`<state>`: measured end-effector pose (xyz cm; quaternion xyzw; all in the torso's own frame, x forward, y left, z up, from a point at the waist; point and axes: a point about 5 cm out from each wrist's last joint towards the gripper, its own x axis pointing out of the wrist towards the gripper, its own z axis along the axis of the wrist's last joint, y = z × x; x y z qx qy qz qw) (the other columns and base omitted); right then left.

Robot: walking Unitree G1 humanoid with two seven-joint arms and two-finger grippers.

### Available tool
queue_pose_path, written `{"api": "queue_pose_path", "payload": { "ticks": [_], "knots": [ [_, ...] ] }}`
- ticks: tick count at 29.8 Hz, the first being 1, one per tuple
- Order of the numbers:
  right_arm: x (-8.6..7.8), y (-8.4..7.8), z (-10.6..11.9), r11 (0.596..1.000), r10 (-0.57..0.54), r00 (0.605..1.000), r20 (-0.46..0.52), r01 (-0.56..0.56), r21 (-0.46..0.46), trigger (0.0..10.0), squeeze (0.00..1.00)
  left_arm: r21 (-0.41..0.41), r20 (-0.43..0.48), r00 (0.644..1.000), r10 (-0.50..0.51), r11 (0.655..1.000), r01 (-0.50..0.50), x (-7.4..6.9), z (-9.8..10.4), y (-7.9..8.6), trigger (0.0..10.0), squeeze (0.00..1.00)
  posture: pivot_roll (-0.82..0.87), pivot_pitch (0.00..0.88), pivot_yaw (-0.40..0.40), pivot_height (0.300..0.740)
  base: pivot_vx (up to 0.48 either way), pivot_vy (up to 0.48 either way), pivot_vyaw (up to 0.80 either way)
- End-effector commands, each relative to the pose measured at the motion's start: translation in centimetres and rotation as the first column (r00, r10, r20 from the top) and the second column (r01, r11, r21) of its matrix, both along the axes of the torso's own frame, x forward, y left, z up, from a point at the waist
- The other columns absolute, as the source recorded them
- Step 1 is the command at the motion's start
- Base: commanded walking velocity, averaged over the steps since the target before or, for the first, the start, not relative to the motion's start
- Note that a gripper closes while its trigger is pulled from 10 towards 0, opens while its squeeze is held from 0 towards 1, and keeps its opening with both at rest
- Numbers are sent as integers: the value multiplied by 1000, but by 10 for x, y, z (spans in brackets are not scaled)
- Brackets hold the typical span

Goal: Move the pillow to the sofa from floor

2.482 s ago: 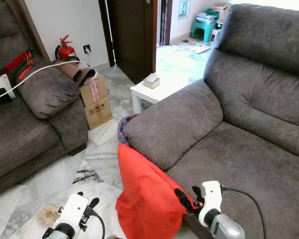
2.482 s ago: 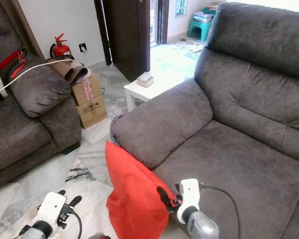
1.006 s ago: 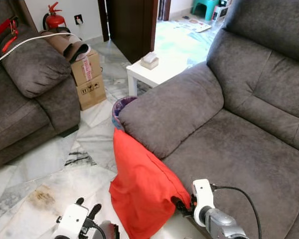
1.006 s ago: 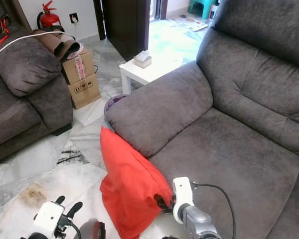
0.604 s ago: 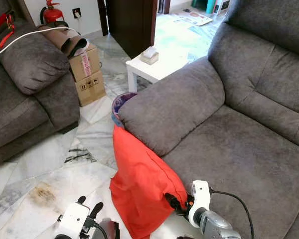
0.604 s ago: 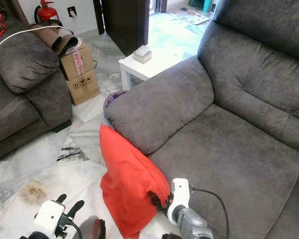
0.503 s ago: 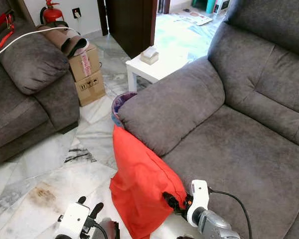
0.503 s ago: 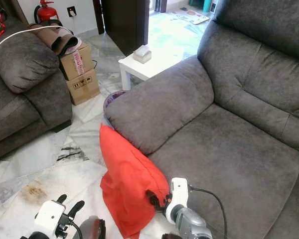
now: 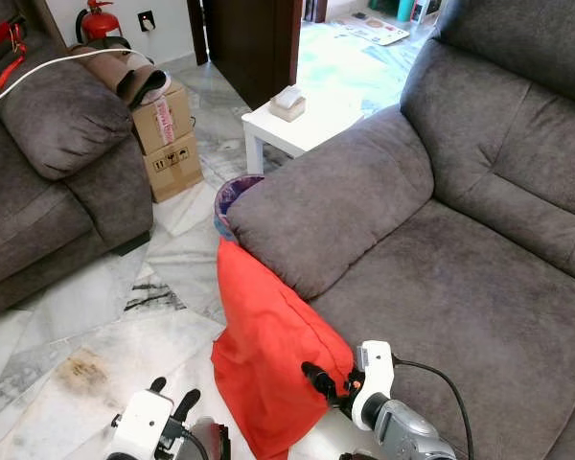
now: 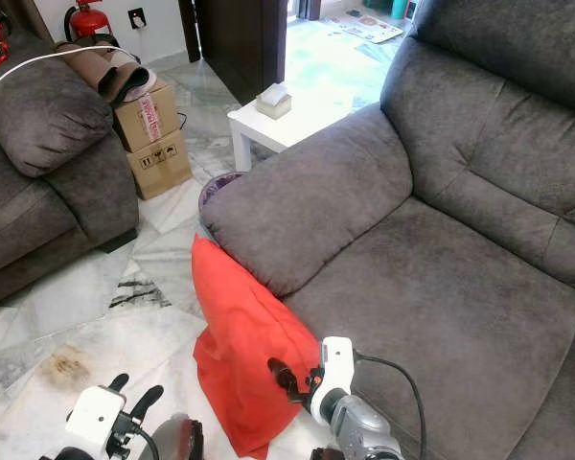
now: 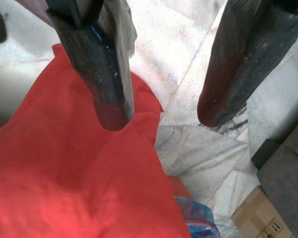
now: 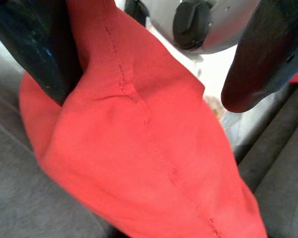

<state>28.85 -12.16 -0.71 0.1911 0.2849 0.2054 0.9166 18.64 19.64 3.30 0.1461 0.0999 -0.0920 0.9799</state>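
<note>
Marble floor [image 9: 86,326] in pale grey and white runs along the robot's left, where a dark grey fabric couch [image 9: 38,192] stands with a white cable [image 9: 67,62] draped over its armrest, and two stacked brown cardboard boxes [image 9: 168,134] sit just beside it. Low at the left, the left end effector [image 9: 171,404] hovers above the floor with its two black fingers [image 11: 107,74] spread apart and gripping nothing, close to the edge of the pillow. Toward the middle, the bright red fabric pillow [image 9: 268,355] stands on the floor, leaning against the front of the big dark grey sofa [image 9: 441,249], just below its padded armrest [image 9: 326,206]. A small white side table [image 9: 297,125] with a tissue box [image 9: 287,101] stands beyond that armrest. The right end effector [image 9: 318,379] sits at the pillow's upper right edge, fingers parted on either side of the red cloth [image 12: 139,148], one finger [image 12: 37,54] pressed against it.
</note>
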Motion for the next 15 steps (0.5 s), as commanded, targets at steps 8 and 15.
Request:
{"api": "queue_pose_path", "payload": {
  "ticks": [8, 15],
  "knots": [
    [-2, 4, -3, 999, -24, 1000, 7, 24, -34, 0, 0, 4, -26, 1000, 5, 1000, -5, -7, -1, 2, 10000, 0, 280, 251, -40, 646, 0, 0, 0],
    [-2, -1, -3, 995, -37, 999, 14, 38, -90, 0, 0, 6, -30, 1000, 3, 1000, -3, -6, -1, 2, 10000, 0, 267, 245, -40, 646, 0, 0, 0]
  ]
}}
